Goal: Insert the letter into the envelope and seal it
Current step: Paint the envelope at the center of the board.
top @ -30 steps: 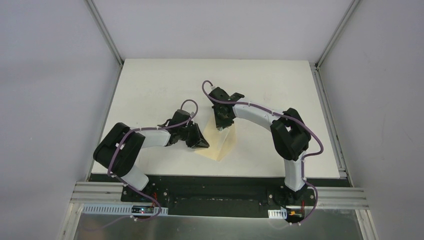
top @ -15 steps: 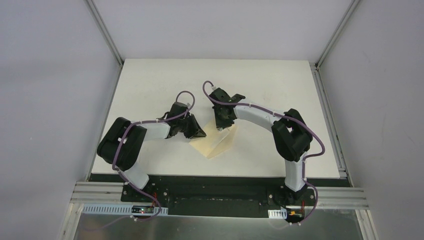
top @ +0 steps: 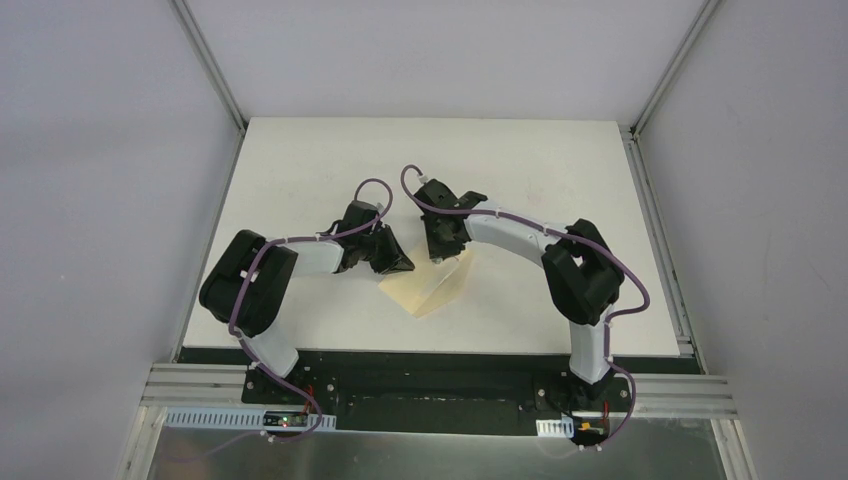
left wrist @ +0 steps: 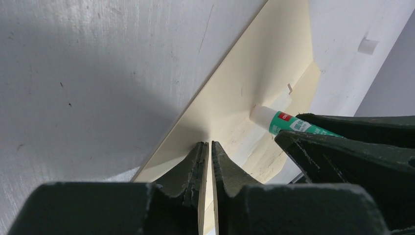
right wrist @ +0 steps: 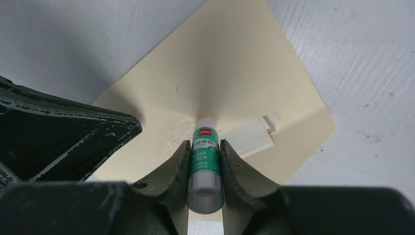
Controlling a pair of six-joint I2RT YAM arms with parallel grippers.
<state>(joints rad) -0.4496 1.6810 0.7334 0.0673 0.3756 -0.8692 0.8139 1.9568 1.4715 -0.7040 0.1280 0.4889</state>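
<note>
The yellow-tan envelope (top: 432, 288) lies mid-table with its big flap (right wrist: 230, 73) open. My left gripper (left wrist: 210, 144) is shut and pressing on top of the flap, no paper pinched between its fingers. My right gripper (right wrist: 204, 143) is shut on a white-green glue stick (right wrist: 204, 166), whose white tip presses on the paper at the flap's fold. The same stick (left wrist: 279, 121) shows in the left wrist view beside the right gripper's fingers (left wrist: 352, 147). A paler cream strip (right wrist: 244, 139) at the envelope's mouth looks like the letter's edge; the rest of the letter is hidden.
The white table (top: 560, 180) stretches back and to the right of the envelope. A small white scrap (left wrist: 368, 46) lies on it beyond the envelope. Grey walls and metal rails bound the table on three sides; both arm bases sit at the near edge.
My left gripper has moved toward the table's far side, pulling the envelope's left corner with it. The right gripper and glue stick have shifted slightly left along the paper.
</note>
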